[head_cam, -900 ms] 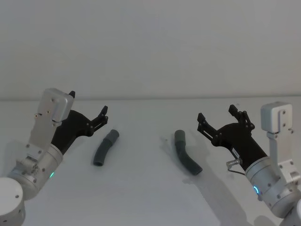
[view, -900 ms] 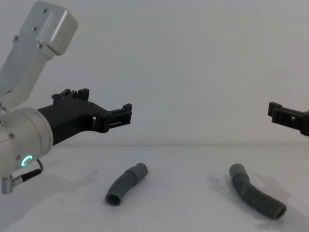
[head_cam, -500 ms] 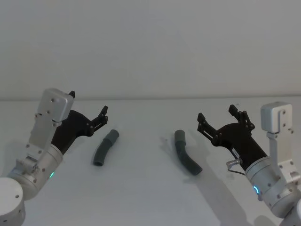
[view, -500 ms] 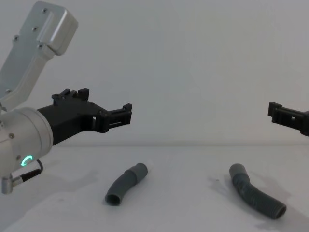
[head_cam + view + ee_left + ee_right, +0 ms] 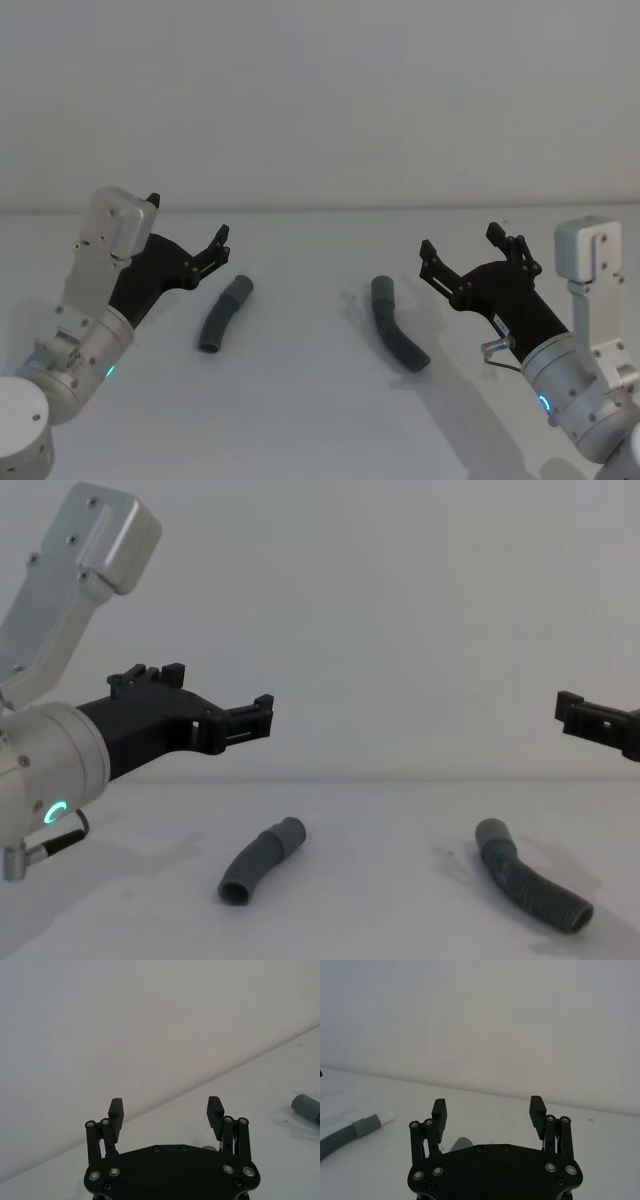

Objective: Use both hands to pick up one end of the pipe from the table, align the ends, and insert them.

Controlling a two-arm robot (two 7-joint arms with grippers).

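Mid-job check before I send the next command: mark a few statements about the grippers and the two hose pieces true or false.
1. The left hose piece and the right hose piece both lie on the table. True.
2. The left gripper is shut on a hose piece. False: it is open and empty, above the table.
3. The hose pieces are joined end to end. False: they lie apart, with bare table between them.
4. The right gripper is open and holds nothing. True.
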